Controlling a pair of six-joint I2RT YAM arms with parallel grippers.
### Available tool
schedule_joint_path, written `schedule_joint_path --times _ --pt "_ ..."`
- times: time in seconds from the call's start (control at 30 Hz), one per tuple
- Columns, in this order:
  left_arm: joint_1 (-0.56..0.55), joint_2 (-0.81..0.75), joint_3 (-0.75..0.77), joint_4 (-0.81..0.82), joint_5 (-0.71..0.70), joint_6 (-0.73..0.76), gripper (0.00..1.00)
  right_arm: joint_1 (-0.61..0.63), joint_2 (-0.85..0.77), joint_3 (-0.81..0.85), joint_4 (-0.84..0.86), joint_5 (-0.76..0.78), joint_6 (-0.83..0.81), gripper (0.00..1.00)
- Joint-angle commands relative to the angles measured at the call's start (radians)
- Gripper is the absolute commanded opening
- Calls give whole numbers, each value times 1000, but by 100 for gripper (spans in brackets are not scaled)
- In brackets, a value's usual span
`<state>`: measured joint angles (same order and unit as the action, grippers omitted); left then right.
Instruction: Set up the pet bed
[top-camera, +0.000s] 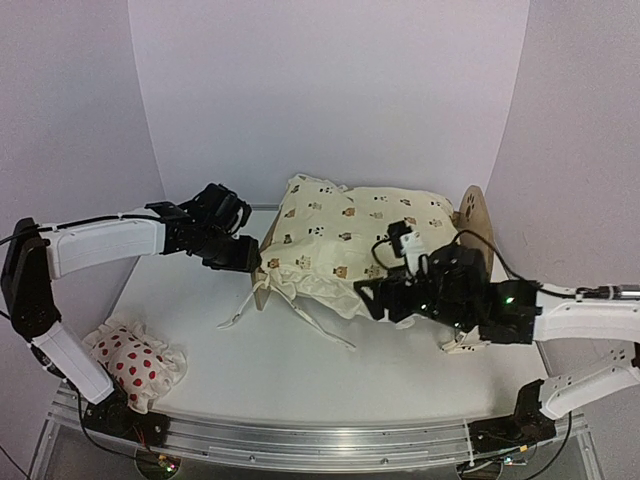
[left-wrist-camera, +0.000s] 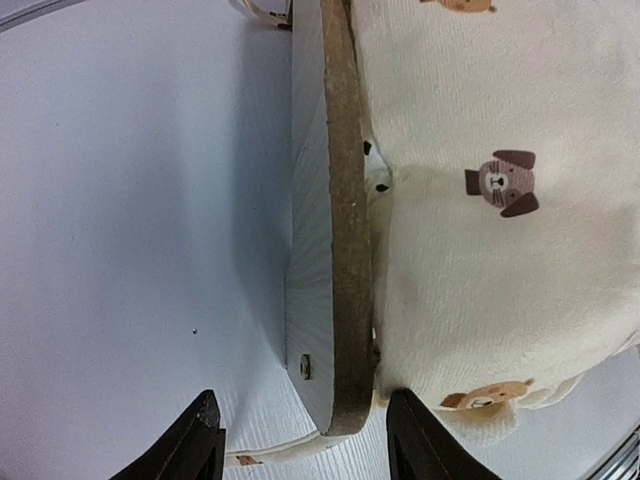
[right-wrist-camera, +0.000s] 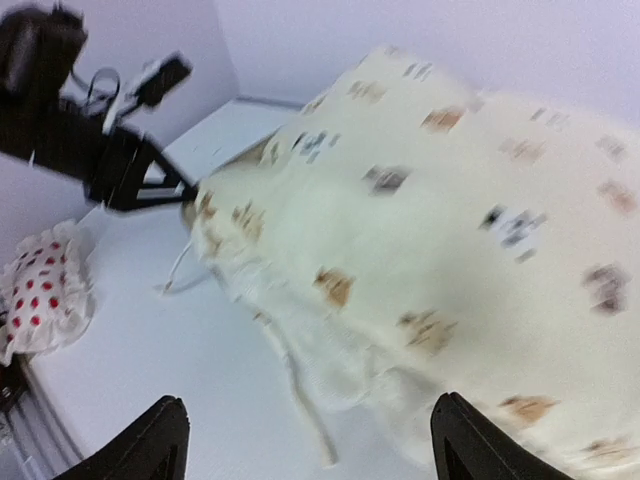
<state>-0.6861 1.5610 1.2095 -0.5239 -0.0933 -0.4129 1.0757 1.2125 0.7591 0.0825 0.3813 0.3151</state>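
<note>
Pet bed (top-camera: 474, 214) sits in the middle of the bench (top-camera: 400, 378) with the cushion (top-camera: 360, 240) on it. Left gripper (left-wrist-camera: 312, 448) is apart around the end of the footboard (left-wrist-camera: 335, 250). The right gripper (right-wrist-camera: 315, 442) is apart beside the cushion, holding nothing. Best to keep the left at the footboard and take the right to the headboard, then close on both boards.

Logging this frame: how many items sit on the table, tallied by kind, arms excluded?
Wooden pet bed: 1
Animal-print cushion: 1
Red-spotted pillow: 1
Total: 3
</note>
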Motion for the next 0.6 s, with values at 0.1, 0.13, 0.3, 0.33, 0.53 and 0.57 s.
schedule_joint_path --times 0.1,0.13,0.3,0.33,0.53,0.57 --pt "2 61 69 43 46 39 55 -113 -214 191 -529 554 -203 91" --pt "2 68 72 46 45 41 55 -162 -208 223 -592 561 -174 91" --pt "2 90 74 59 53 41 54 -400 -138 298 -781 506 -52 91" --pt "2 93 74 61 56 40 53 -455 -131 297 -795 468 -30 91" --pt "2 117 75 62 55 40 45 -679 -58 291 -801 163 42 78" --pt "2 120 75 61 56 39 44 -682 -40 295 -797 140 39 72"
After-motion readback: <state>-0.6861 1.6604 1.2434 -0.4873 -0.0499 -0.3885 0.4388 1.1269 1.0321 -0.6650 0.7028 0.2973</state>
